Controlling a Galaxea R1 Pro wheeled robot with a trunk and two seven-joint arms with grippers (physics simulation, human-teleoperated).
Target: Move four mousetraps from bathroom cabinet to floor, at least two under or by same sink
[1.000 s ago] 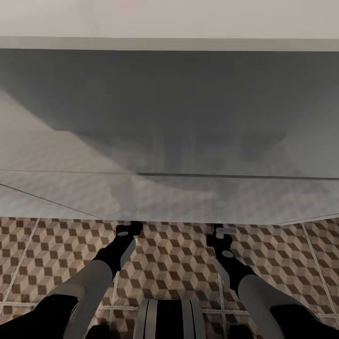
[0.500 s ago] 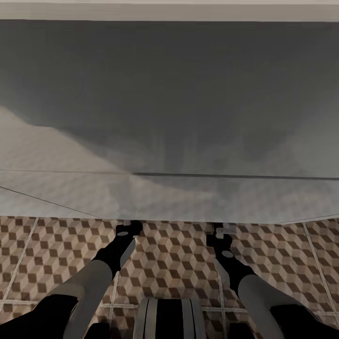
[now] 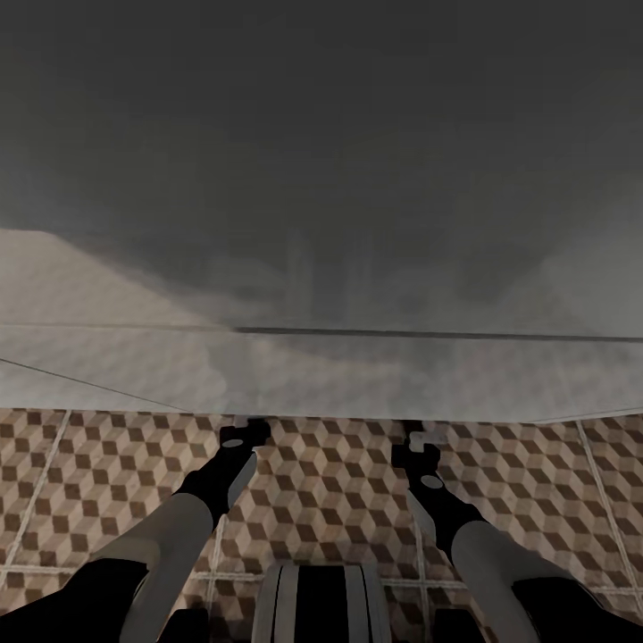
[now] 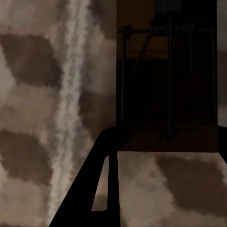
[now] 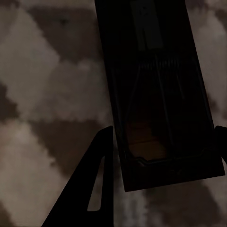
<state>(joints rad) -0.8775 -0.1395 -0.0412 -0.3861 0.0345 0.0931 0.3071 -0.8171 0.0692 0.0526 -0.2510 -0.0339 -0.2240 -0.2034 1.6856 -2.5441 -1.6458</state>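
Camera lowered, mousetraps (image 4: 168, 85) seemingly held, shadowed

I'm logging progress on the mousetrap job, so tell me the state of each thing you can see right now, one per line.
Left claw: shut on a mousetrap, held over the bathroom floor.
Right claw: shut on a second mousetrap, also above the tiles.
Bathroom floor: cube-pattern tiles, no trap seen lying on it.
White unit ahead: close in front, underside in shadow.
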